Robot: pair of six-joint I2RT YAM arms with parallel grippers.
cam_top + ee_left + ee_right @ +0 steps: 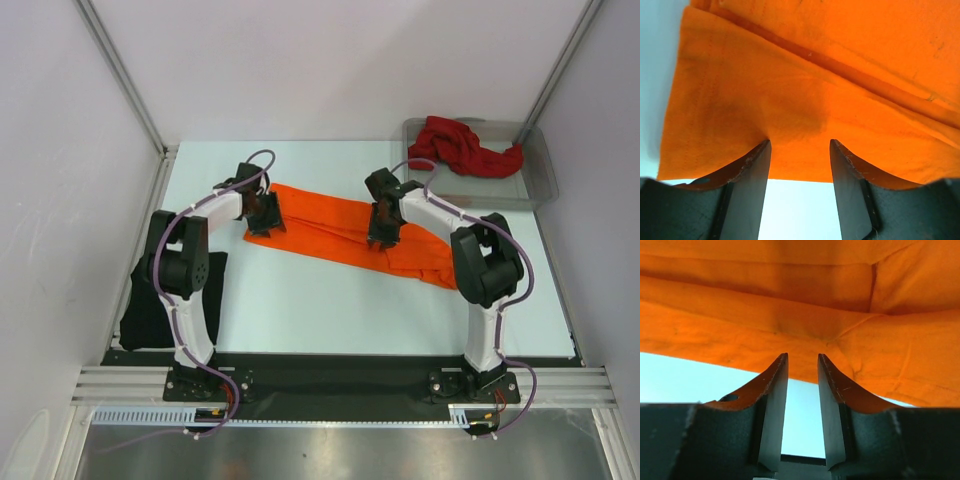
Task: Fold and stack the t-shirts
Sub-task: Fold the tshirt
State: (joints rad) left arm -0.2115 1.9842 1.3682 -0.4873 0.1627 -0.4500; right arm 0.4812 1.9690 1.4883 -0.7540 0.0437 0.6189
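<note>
Far left: black t-shirt (145, 300) lies flat at the near-left corner of the tabletop (330, 310), against the left edge & partly under the L arm (185, 290).

L end effector (799, 145) is open. Its fingers are well parted, tips down on the orange t-shirt (325, 225) just inside its near hem, nothing btwn them.

That shirt is a long folded band across mid-tabletop, slanting from far-left to near-right. Its long edges are fairly straight and a fold seam runs lengthwise.

You've got bare tabletop along the whole near side and a strip on the far side.

R end effector (802, 357) sits at the near hem too, fingers only narrowly parted, cloth at the tips, not clamped.

Far right: dark red t-shirt (460, 145) is bunched in the tray (540, 185) at the far-right corner, well apart from the orange one.
</note>
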